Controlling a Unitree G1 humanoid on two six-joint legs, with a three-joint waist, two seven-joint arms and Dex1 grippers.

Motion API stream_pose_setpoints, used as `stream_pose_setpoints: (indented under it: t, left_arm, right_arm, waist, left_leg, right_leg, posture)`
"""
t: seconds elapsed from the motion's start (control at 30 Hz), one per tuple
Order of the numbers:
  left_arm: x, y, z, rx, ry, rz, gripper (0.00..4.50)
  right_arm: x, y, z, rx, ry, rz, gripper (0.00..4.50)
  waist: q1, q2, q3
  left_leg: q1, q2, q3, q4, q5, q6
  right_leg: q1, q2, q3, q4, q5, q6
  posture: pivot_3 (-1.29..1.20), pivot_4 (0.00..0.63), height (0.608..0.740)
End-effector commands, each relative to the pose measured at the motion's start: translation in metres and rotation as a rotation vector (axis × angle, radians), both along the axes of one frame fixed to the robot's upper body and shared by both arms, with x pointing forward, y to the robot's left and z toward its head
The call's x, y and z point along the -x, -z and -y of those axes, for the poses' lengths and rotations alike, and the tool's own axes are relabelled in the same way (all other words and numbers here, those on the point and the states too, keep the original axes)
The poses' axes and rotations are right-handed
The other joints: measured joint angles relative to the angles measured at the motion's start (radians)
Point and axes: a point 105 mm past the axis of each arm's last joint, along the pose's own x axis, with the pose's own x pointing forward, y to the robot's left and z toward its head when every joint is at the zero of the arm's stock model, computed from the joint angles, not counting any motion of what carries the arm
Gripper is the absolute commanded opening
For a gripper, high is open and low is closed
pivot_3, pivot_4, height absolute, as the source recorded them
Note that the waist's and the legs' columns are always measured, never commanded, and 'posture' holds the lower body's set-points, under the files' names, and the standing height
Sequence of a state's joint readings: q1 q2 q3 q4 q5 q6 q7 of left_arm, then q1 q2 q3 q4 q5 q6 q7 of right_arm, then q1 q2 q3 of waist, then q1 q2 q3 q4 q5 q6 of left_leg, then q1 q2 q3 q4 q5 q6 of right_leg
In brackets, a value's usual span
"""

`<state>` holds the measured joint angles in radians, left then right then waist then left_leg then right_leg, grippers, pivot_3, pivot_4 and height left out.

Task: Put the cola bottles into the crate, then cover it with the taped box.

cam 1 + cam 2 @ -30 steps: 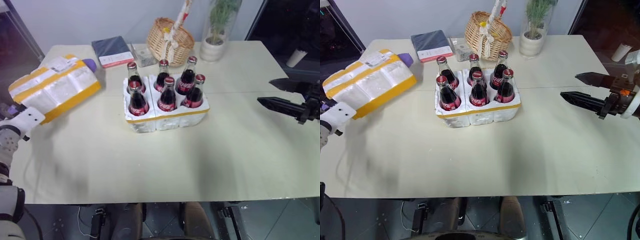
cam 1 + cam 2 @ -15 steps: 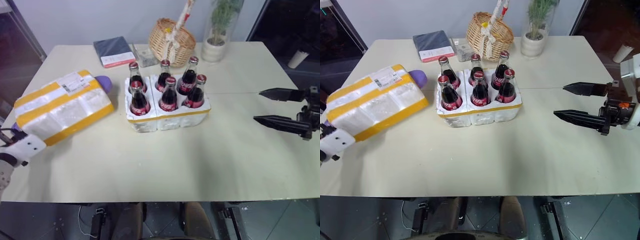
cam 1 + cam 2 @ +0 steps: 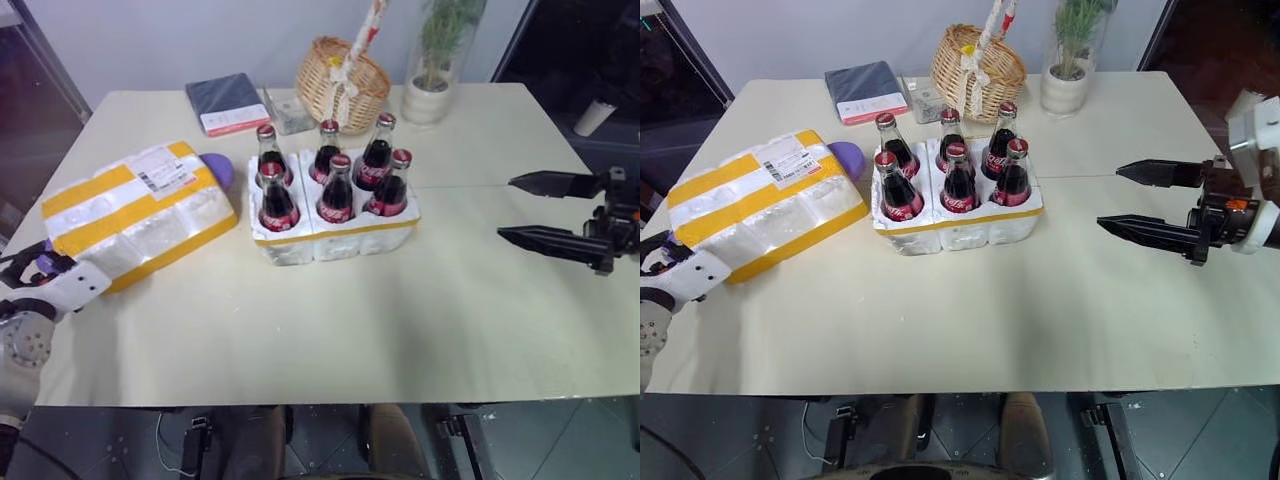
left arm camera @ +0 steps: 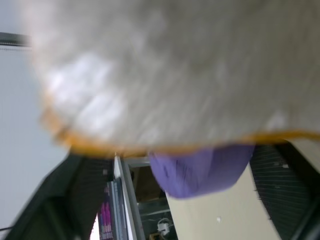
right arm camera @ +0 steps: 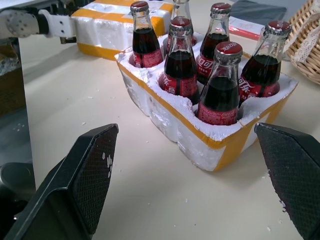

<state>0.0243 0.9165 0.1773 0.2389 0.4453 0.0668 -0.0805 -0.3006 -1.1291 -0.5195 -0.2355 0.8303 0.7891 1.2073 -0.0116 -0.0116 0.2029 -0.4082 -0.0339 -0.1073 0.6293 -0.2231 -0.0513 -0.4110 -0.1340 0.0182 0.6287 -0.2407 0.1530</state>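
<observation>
- Cola bottles (image 3: 334, 185) — all six stand in the crate (image 3: 335, 235), mid-table.
- Taped box (image 3: 140, 212) — lies left of the crate.
- Left gripper (image 3: 30, 262) at the box's near end; finger state unclear.
- Right gripper (image 3: 545, 210) — fingers spread, empty.

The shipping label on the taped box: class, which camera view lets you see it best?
The right eye view: the shipping label lies unobstructed on top of the taped box. The left eye view shows it much the same. The right wrist view catches the box's far end; the left wrist view, a blurred close-up of foam.
</observation>
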Motion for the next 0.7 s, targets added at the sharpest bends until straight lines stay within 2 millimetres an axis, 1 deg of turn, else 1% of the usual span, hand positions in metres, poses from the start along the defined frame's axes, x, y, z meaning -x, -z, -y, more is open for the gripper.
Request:
stream_pose_setpoints:
  t: [0.03, 0.27, 0.3, 0.37, 0.47, 0.5, 0.7]
  left_arm:
    - [-0.007, -0.003, -0.005, -0.022, -0.027, 0.024, 4.00]
    - [-0.022, 0.000, -0.009, -0.002, -0.032, 0.020, 4.00]
    - [-0.024, 0.000, -0.008, 0.002, -0.024, 0.021, 3.76]
    - [-0.025, -0.006, -0.010, -0.001, -0.020, 0.038, 3.11]
    - [-0.027, -0.015, -0.016, -0.017, -0.029, 0.055, 1.55]
    - [-0.028, -0.019, -0.018, -0.021, -0.034, 0.060, 1.13]
    - [-0.037, -0.055, -0.018, -0.022, -0.016, 0.139, 1.13]
  right_arm:
    - [0.006, -0.012, -0.004, 0.009, -0.013, 0.062, 4.50]
    - [0.005, -0.013, -0.003, 0.008, -0.002, 0.070, 4.50]
    - [0.005, -0.013, -0.002, 0.006, 0.001, 0.070, 4.50]
    - [0.005, -0.012, -0.002, 0.000, 0.006, 0.063, 4.50]
    - [0.004, -0.012, -0.001, 0.001, 0.023, 0.079, 4.50]
    - [0.002, -0.013, 0.000, 0.004, 0.035, 0.093, 4.50]
    - [-0.001, -0.010, 0.003, 0.013, 0.063, 0.108, 4.50]
  waist:
    - [0.000, 0.000, 0.000]
    - [0.000, 0.000, 0.000]
    - [0.000, 0.000, 0.000]
    - [0.000, 0.000, 0.000]
    - [0.000, 0.000, 0.000]
    - [0.001, 0.000, 0.000]
    - [0.001, 0.000, 0.000]
  left_leg:
    - [0.000, 0.000, 0.000, 0.000, 0.000, 0.000]
    - [0.000, 0.000, 0.000, 0.000, 0.000, 0.000]
    - [0.000, 0.000, 0.000, 0.000, 0.000, 0.000]
    - [0.000, 0.000, 0.000, 0.000, 0.000, 0.000]
    - [0.000, 0.000, 0.000, 0.000, 0.000, 0.000]
    - [0.000, 0.000, 0.000, 0.000, 0.000, 0.000]
    - [0.000, 0.000, 0.000, 0.000, 0.000, 0.000]
  right_leg:
    - [0.000, 0.000, 0.000, 0.000, 0.000, 0.000]
    - [0.000, 0.000, 0.000, 0.000, 0.000, 0.000]
    - [0.000, 0.000, 0.000, 0.000, 0.000, 0.000]
    - [0.000, 0.000, 0.000, 0.000, 0.000, 0.000]
    - [0.000, 0.000, 0.000, 0.001, 0.000, 0.000]
    - [0.000, 0.000, 0.000, 0.001, 0.000, 0.000]
    - [0.000, 0.000, 0.000, 0.001, 0.000, 0.000]
  posture:
    - [0.00, 0.150, 0.736]
    - [0.00, 0.150, 0.736]
    - [0.00, 0.150, 0.736]
    - [0.00, 0.150, 0.736]
    - [0.00, 0.150, 0.736]
    - [0.00, 0.150, 0.736]
    - [0.00, 0.150, 0.736]
